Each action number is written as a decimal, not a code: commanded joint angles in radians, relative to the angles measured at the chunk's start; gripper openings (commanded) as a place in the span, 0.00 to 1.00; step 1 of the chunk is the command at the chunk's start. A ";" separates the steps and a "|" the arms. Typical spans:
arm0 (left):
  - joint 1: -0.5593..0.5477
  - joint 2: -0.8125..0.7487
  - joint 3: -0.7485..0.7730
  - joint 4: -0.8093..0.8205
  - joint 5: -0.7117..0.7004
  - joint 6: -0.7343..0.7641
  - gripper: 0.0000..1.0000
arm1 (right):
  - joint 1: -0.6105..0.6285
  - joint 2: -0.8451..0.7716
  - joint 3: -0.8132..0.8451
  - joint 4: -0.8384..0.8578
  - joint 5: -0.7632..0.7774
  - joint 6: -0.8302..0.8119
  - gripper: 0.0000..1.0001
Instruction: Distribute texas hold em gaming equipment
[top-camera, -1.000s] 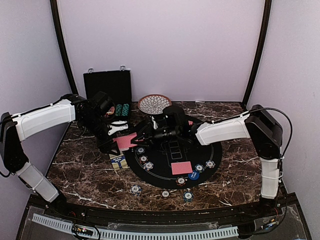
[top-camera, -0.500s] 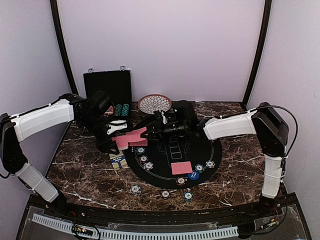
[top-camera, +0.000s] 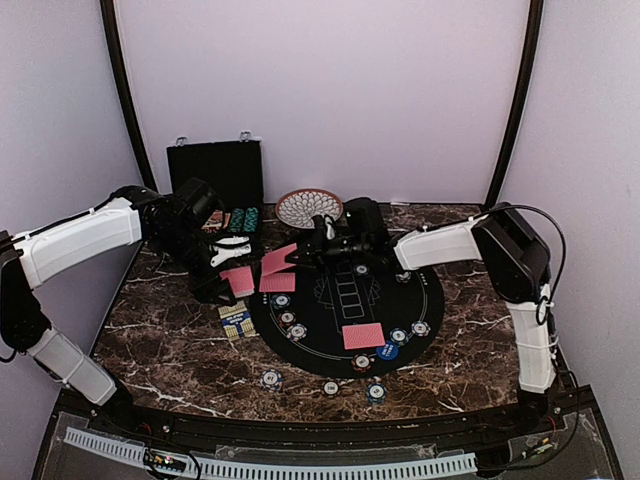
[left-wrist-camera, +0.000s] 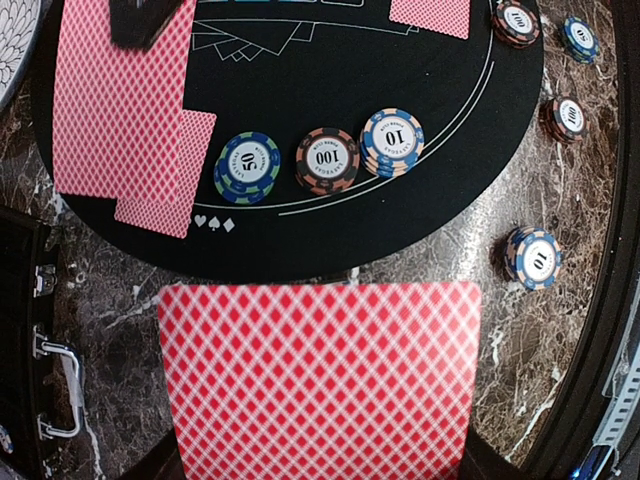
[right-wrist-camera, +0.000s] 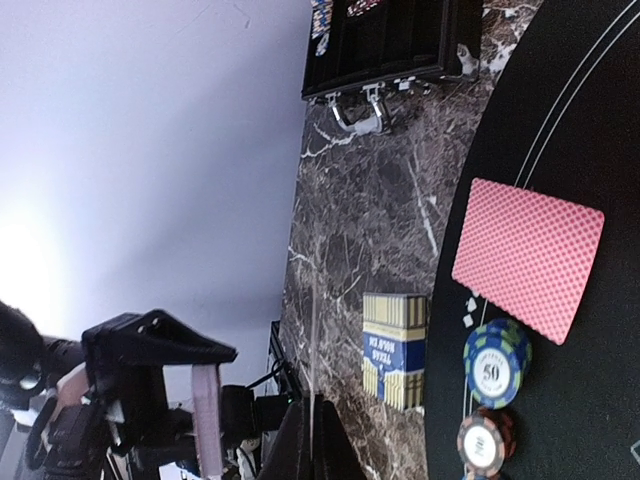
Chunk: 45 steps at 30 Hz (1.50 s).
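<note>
Left gripper (top-camera: 230, 272): you're pinching red card (left-wrist-camera: 320, 385) deck (it fills your wrist view).
Right gripper (top-camera: 302, 254): clamped on red card (left-wrist-camera: 105, 110), over black mat (top-camera: 400, 300) rim.

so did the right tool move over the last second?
Yes. The right tool moved rearward, ending nearer the patterned dish.

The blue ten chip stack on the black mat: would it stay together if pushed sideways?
Probably not. The ten stack looks like several loose chips, so a side push would likely fan it out. The mat looks matte, so the bottom chip may drag. Any chip tipped on edge could roll.
</note>
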 joint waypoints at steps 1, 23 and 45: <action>-0.004 -0.041 0.003 -0.026 0.010 0.007 0.00 | 0.002 0.118 0.131 0.009 0.011 0.002 0.00; -0.005 -0.049 -0.001 -0.030 0.022 0.000 0.00 | 0.003 0.309 0.389 -0.296 0.170 -0.135 0.23; -0.005 -0.033 0.024 -0.040 0.036 -0.005 0.00 | 0.006 0.234 0.386 -0.565 0.271 -0.313 0.57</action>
